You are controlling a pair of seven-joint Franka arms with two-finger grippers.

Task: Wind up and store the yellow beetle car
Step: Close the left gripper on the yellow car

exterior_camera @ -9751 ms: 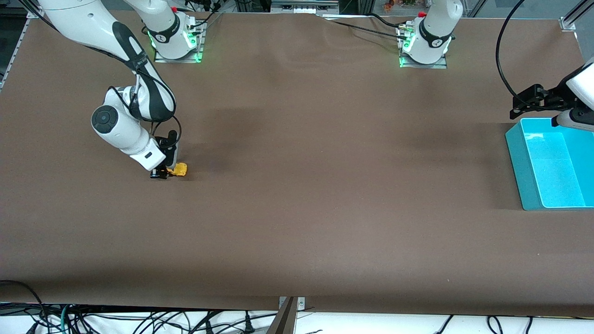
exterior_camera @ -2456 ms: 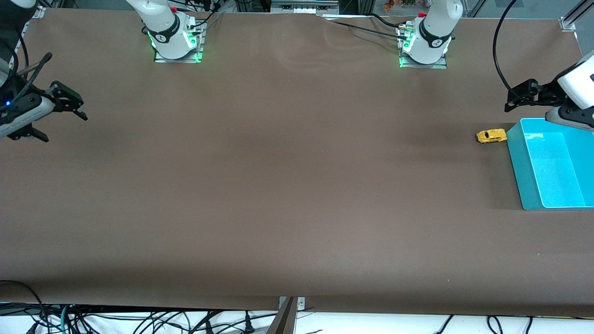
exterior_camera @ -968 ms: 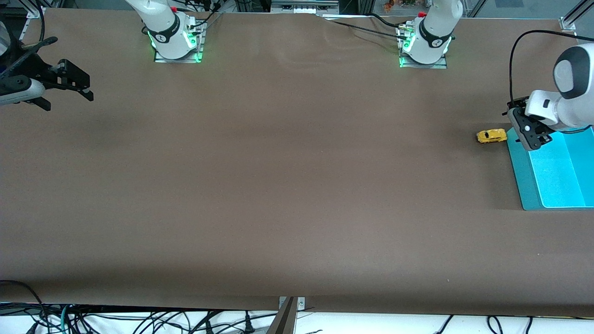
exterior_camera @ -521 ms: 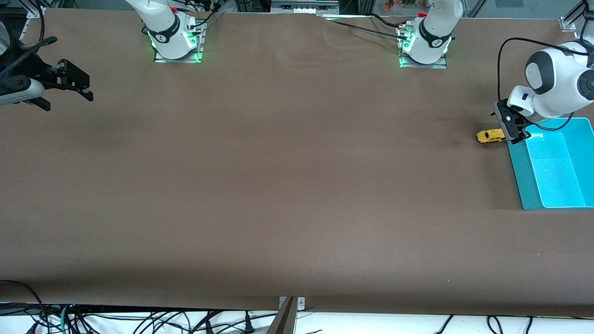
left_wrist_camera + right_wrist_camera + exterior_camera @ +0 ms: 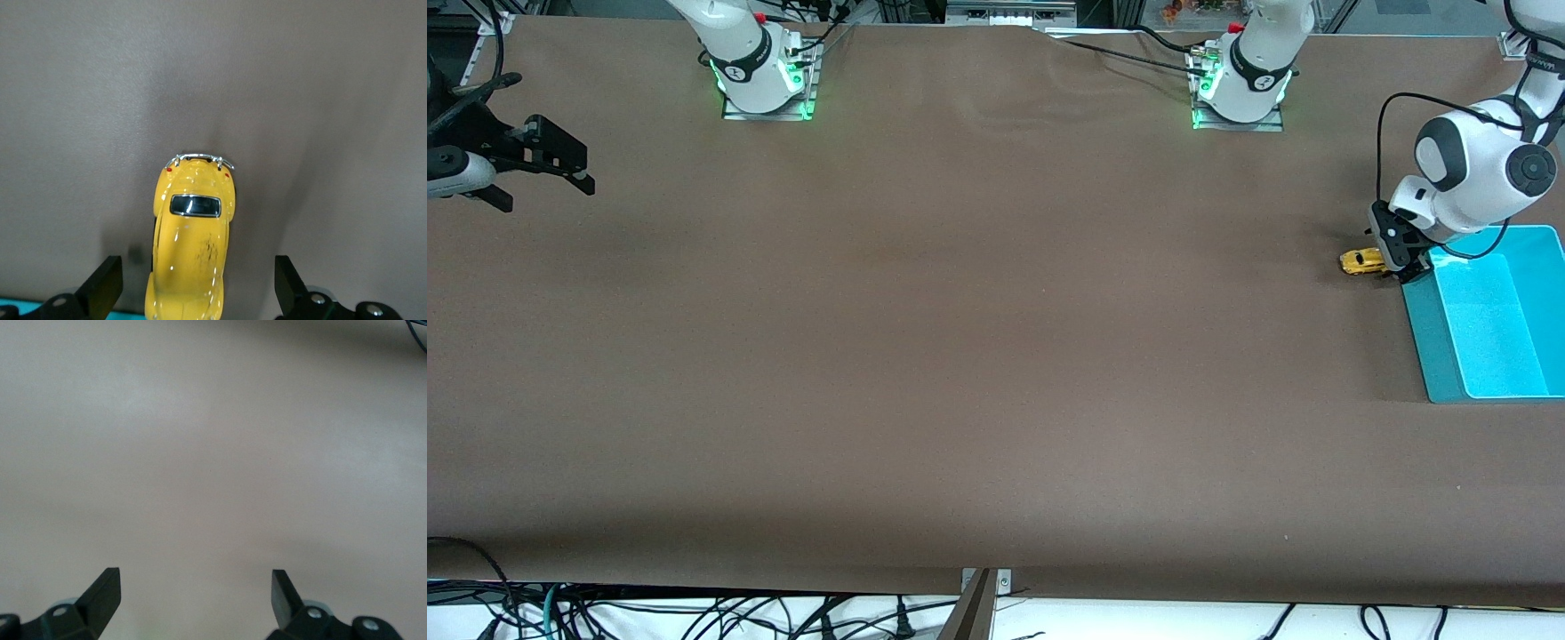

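left gripper point(image 5: 1396, 258) hanging low over the yellow beetle car point(image 5: 1361, 261), fingers point(image 5: 105, 288) spread wide either side of it | car sitting on the table point(image 5: 996, 356) just beside the teal bin point(image 5: 1427, 338) | right gripper point(image 5: 560, 164) waiting, fingers apart, over the table's right-arm end

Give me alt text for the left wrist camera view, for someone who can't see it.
A yellow beetle car sits on the brown table, seen from above, between the open fingers of the left gripper, neither finger touching it. A sliver of a teal bin shows at one corner.
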